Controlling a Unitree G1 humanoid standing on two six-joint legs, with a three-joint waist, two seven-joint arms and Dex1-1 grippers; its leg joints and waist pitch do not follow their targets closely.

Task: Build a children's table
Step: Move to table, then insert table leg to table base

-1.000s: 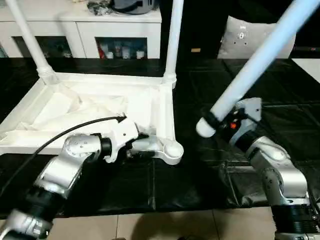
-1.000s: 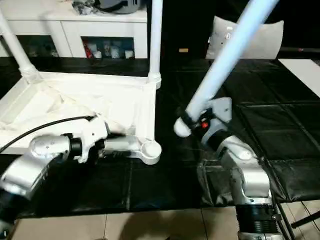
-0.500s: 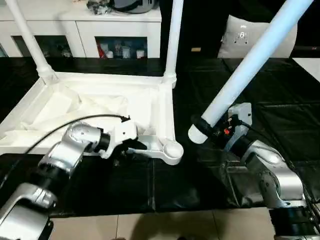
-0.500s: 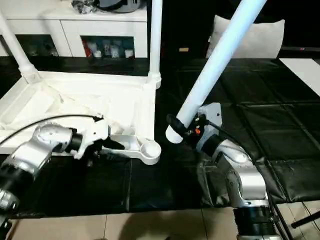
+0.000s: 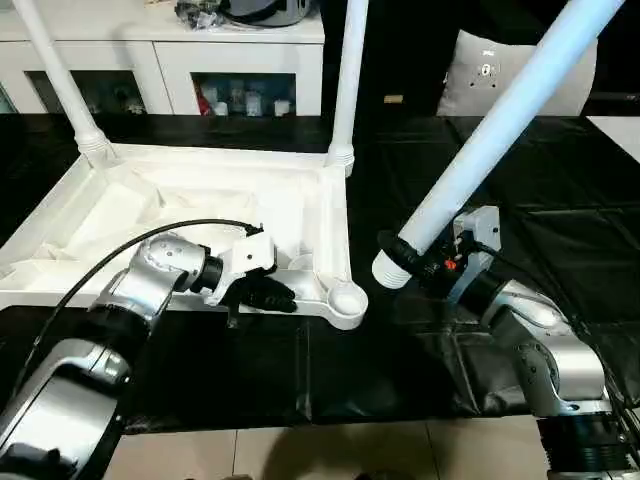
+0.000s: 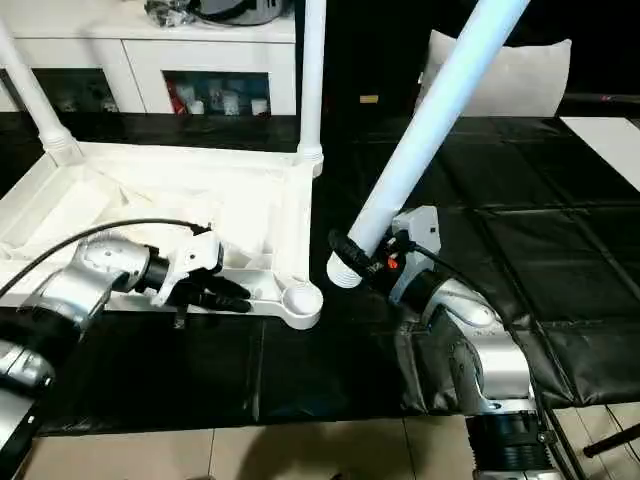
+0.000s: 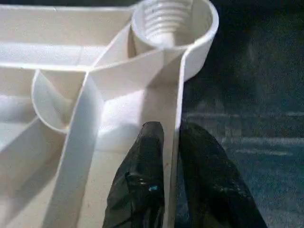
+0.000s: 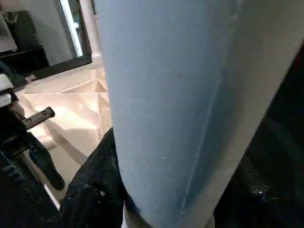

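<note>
— Where do we stand with the white plastic rectangular tabletop?

— It lies upside down on the black-covered table, ribs up, at our left. Two white tube legs stand in its far corner sockets. The round near-right corner socket is empty, its threads showing in the left wrist view.

— And our grippers?

— Our left gripper is pinched on the tabletop's near wall, one black finger inside it and the other outside, just left of that empty socket. Our right gripper is clamped on the long white tube leg near its lower end.

— What does the next move turn on?

— The leg's lower end hangs just right of the empty socket, close but apart from it, and slightly above. Its long axis leans up, away and to the right, while the socket opens straight up. We judge the right arm must carry the end leftward and stand the leg upright before it can seat.
</note>
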